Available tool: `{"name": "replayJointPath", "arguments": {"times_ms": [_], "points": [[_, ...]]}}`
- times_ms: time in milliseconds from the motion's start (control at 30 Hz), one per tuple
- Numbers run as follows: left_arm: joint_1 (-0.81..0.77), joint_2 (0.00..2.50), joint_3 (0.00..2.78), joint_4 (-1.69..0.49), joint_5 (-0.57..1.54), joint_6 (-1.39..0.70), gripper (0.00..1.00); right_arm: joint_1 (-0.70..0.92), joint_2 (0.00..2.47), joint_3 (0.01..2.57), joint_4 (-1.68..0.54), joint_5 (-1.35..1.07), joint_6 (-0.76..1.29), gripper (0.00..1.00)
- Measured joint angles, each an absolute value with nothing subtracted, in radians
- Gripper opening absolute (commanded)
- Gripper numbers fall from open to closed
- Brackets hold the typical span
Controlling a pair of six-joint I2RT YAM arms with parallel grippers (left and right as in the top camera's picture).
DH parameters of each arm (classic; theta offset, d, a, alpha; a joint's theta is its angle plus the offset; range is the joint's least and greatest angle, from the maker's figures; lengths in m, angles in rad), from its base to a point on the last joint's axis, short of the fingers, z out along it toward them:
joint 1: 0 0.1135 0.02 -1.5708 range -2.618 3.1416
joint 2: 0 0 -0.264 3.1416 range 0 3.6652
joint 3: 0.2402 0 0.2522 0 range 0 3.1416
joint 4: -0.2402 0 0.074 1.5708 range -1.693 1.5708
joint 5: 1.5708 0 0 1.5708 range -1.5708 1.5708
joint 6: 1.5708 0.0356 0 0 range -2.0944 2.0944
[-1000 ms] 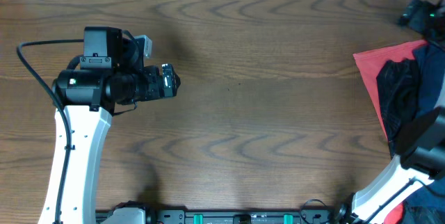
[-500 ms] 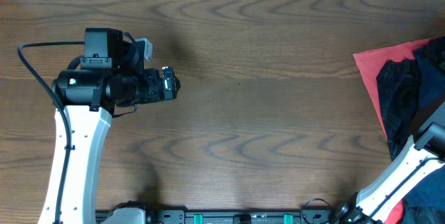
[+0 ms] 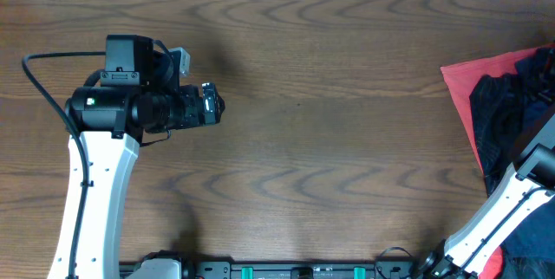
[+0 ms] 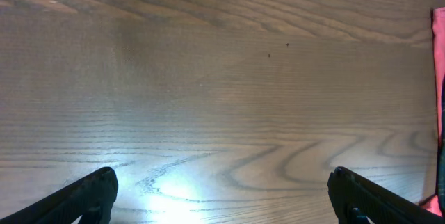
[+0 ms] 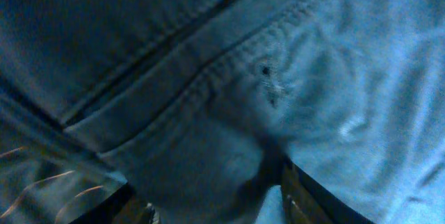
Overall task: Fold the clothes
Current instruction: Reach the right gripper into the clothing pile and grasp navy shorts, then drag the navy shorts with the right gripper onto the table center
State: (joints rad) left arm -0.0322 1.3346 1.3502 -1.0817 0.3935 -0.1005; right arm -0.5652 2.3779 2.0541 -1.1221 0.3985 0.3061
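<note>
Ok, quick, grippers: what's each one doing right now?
Left gripper: open, holding nothing.
Right gripper: down in the shorts, fabric between the jaws; gripped or not, cannot tell.

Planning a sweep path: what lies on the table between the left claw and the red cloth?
Only bare table between the left claw and the red cloth, as the overhead view shows.
</note>
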Motion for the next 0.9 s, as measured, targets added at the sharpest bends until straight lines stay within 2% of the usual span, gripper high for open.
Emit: {"name": "replayJointPath", "arguments": {"times_ms": [67,100,167,267,300,600,767,900], "points": [[-0.032,1.335,1.350,-1.082,0.393,-0.101,0.98,-0.566,2.378,2.054,-1.129,0.416,0.311,0.51],[-0.032,1.335,1.350,-1.082,0.393,-0.101,0.98,-0.566,2.378,2.054,-1.132,0.422,0.315,0.47],[-0.032,1.335,1.350,-1.082,0.393,-0.101,0.98,-0.565,2.378,2.054,-1.135,0.428,0.318,0.34],[-0.032,1.335,1.350,-1.082,0.393,-0.101,0.98,-0.565,2.378,2.054,-1.137,0.428,0.327,0.04],[-0.032,1.335,1.350,-1.082,0.393,-0.101,0.98,-0.566,2.378,2.054,-1.138,0.425,0.325,0.01],[-0.032,1.334,1.350,-1.102,0.393,-0.099,0.98,-0.572,2.312,2.059,-1.144,0.331,0.331,0.01],[-0.032,1.319,1.351,-1.115,0.393,-0.096,0.98,-0.566,2.099,2.060,-1.153,0.170,0.325,0.01],[-0.032,1.269,1.361,-1.116,0.366,-0.096,0.98,-0.474,1.921,2.078,-1.170,0.081,0.323,0.01]]}}
